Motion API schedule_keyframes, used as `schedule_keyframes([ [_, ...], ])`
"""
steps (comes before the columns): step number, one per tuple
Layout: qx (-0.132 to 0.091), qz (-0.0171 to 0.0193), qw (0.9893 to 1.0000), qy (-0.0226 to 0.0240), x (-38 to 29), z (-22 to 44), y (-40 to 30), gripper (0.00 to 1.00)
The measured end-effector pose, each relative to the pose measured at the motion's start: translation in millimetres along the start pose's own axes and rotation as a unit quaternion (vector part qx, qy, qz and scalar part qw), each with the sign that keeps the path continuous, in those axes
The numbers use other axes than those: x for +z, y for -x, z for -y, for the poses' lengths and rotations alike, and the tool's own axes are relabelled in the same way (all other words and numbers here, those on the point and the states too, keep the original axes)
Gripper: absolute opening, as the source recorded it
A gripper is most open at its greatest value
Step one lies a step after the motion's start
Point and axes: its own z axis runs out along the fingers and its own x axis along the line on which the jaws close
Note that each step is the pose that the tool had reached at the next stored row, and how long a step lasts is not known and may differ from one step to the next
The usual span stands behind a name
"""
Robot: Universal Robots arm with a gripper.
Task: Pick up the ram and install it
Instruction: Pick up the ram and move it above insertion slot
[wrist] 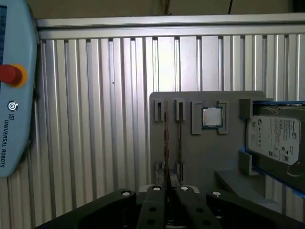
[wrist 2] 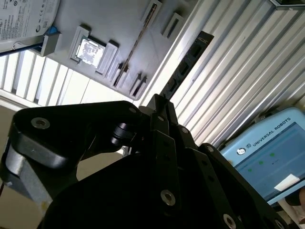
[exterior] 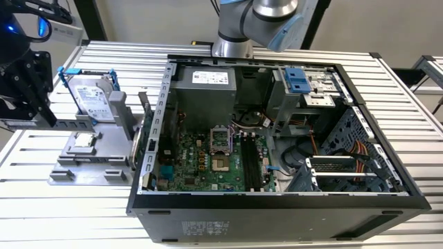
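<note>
A: What is laid on the slatted table (exterior: 69,218)?
B: An opened computer case (exterior: 277,207), motherboard (exterior: 201,161) exposed — and a grey fixture (exterior: 90,168) is set just beside it, toward the exterior view's left.
A: What is carried there?
B: A hard drive (exterior: 91,101) is held upright; the gripper (exterior: 38,111) is seen near it — at that left edge.
</note>
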Motion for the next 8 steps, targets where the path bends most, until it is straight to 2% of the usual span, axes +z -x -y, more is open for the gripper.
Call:
schedule_keyframes([
  [8,0.0,0.0,1.0,0.0,-5.3,-0.1,0.0,0.0],
])
